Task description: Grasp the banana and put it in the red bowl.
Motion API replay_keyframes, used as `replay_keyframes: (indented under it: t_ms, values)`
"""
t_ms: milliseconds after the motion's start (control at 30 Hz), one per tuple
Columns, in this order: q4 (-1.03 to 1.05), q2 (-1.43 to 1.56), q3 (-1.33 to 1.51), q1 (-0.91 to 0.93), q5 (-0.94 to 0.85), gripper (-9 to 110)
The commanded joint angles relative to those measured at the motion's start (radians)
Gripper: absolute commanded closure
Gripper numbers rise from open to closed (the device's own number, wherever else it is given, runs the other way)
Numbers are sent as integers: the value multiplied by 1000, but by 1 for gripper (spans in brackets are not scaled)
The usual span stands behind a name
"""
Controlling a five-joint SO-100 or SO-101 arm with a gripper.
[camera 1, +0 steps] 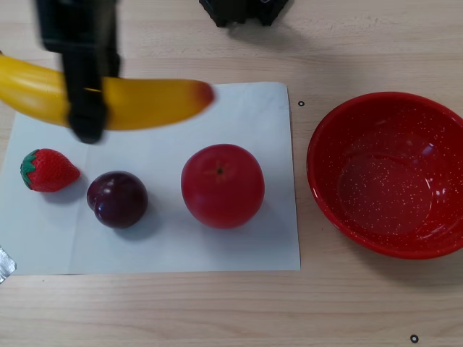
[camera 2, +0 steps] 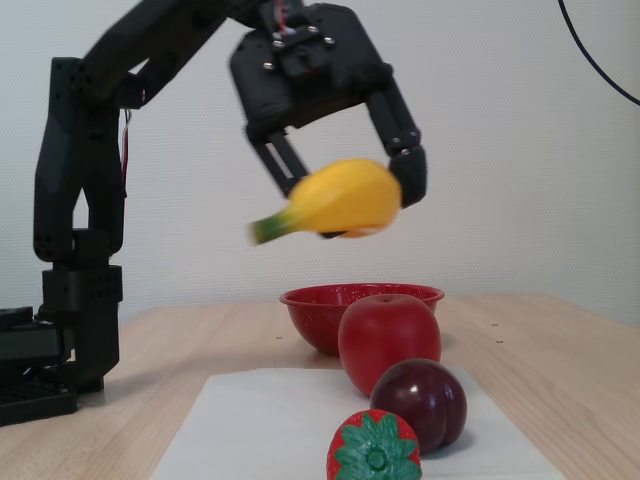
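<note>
The claw [camera 2: 345, 195] is clenched around the banana [camera 2: 340, 197] and holds it in the air, clear of the bench [camera 2: 560, 350]. The fixed view makes this plain: one dark finger [camera 2: 283, 165] sits on the banana's left flank, the other [camera 2: 405, 160] on its right, and open wall shows between the fruit and everything below it. That view sees the banana nearly end-on, with its small green stem pointing left and downward.

The other view looks down from above and gives what the side view cannot: most of the banana's [camera 1: 152, 103] length, lying left to right over the far edge of the white paper sheet [camera 1: 239, 238], its reddish tip pointing toward the red bowl [camera 1: 391, 173]. Here the claw [camera 1: 87, 108] is only a dark blurred shape crossing the banana left of its middle, and its height above the bench cannot be read.

Taking the red bowl as the mark, in the top-down view the banana is well apart from it, to its left. The bowl stands on bare wood just beside the sheet's right edge. The apple [camera 1: 222, 186] lies nearest the bowl, then the plum [camera 1: 117, 199], then the strawberry [camera 1: 47, 170] farthest left. In the fixed view the bowl [camera 2: 315, 310] is partly hidden behind the apple [camera 2: 388, 340].
</note>
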Motion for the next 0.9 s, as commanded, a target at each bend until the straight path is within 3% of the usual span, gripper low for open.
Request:
replay_keyframes:
  t_ms: [0,533,867]
  values:
    - [32,230,-130,66,-40,101]
    - [-35,272,-114,681,-285,101]
    - [-284,282,149,876,-333,101]
